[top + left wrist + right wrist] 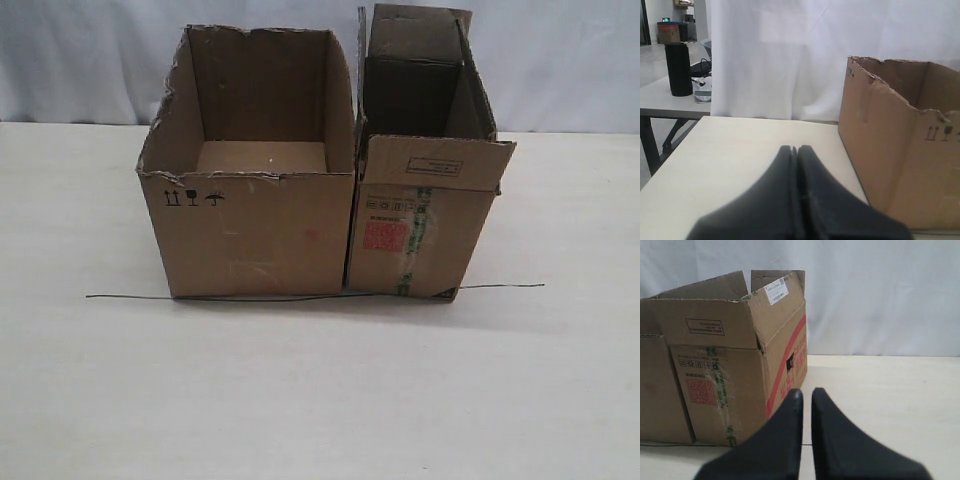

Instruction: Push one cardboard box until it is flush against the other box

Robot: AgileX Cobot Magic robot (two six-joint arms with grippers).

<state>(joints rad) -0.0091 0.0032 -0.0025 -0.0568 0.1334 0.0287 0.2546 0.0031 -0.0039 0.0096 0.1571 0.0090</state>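
Observation:
The narrow, tall cardboard box [420, 240] with red label, green-striped tape and raised flaps stands right of the wide other box [250, 235], which has torn top edges and black symbols. Their facing sides touch along the base, with a thin gap higher up. Neither gripper shows in the exterior view. My left gripper [796, 147] is shut and empty, raised over the table beside the other box [900, 165] and apart from it. My right gripper [806, 391] has its fingers nearly together with only a thin slit, holding nothing, well away from the cardboard box [730, 370], out in front of it.
A thin dark wire [300, 297] lies on the pale table [320, 400] along the front of both boxes. A white curtain hangs behind. Off the table's end, in the left wrist view, another table carries a black cylinder [678, 69].

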